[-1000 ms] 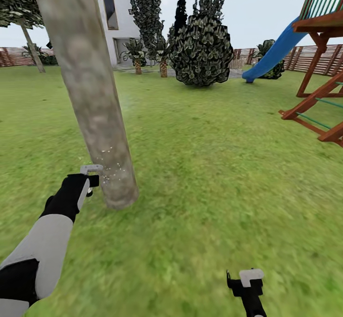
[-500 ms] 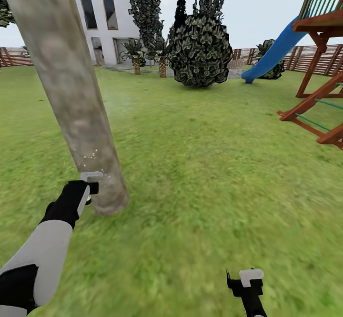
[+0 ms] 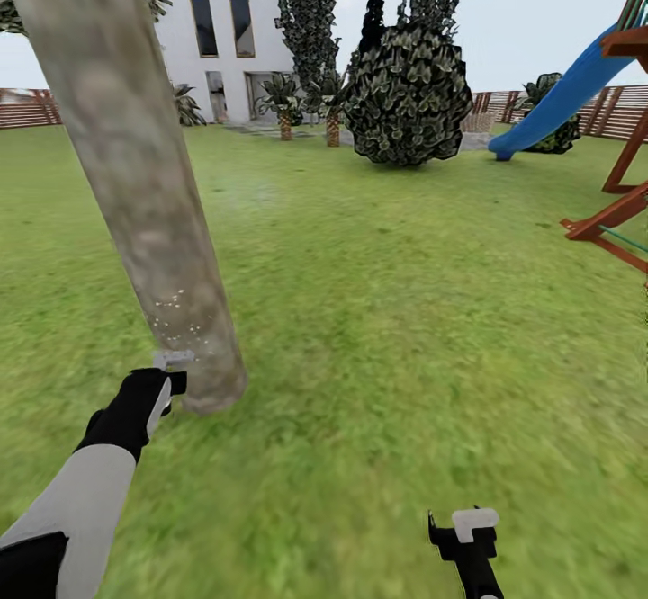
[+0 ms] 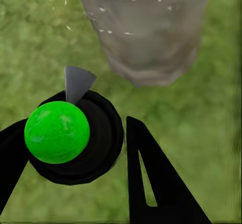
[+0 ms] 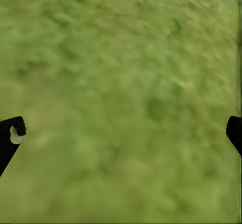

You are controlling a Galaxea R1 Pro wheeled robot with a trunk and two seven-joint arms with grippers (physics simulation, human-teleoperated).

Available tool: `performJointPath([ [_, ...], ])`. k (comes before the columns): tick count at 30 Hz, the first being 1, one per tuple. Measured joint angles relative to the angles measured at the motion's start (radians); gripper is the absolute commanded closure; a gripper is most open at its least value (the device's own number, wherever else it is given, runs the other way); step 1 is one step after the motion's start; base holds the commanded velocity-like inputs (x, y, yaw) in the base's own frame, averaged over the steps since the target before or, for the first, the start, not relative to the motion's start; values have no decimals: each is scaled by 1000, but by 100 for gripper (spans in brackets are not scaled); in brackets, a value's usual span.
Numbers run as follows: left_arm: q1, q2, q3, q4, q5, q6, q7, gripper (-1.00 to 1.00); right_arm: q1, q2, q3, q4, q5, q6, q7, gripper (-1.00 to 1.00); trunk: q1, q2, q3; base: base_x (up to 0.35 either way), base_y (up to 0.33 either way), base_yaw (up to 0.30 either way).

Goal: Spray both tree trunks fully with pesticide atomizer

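Head view: left arm (image 3: 85, 482) toward tree trunk (image 3: 135, 176)

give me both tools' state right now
Left tool: shut on the black pesticide atomizer with a green ball top.
Right tool: open, holding nothing.

a back garden: grass lawn (image 3: 405, 311), slatted wooden fence (image 3: 27, 106), white house (image 3: 220, 41), play slide (image 3: 562, 95).
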Motion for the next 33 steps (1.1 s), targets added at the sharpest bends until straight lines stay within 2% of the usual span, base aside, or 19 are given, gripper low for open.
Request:
performJointPath([
  [9, 87, 2, 5, 32, 10, -12, 2, 100, 0, 0, 0, 0, 0, 0, 0, -100, 0, 0, 0, 5, -275, 0],
  [12, 89, 3, 9, 61, 12, -29, 2, 100, 0, 0, 0, -1, 0, 0, 0, -100, 0, 0, 0, 72, -275, 10],
  [15, 89, 9, 15, 121, 13, -84, 3, 100, 0, 1, 1, -1, 0, 0, 0, -100, 0, 0, 0, 85, -275, 211],
  [19, 89, 12, 68, 136, 11, -121, 2, 100, 0, 1, 1, 0, 0, 0, 0, -100, 0, 0, 0, 101, -275, 272],
  [26, 89, 4, 73, 137, 11, -147, 2, 100, 0, 1, 1, 0, 0, 0, 0, -100, 0, 0, 0, 141, -270, 252],
  [32, 90, 7, 75, 154, 10, -154, 2, 100, 0, 0, 1, 0, 0, 0, 0, -100, 0, 0, 0, 161, -263, 21],
  [33, 90, 8, 74, 176, 12, -182, 2, 100, 0, 0, 1, 0, 0, 0, 1, -100, 0, 0, 0, 178, -248, 1],
])
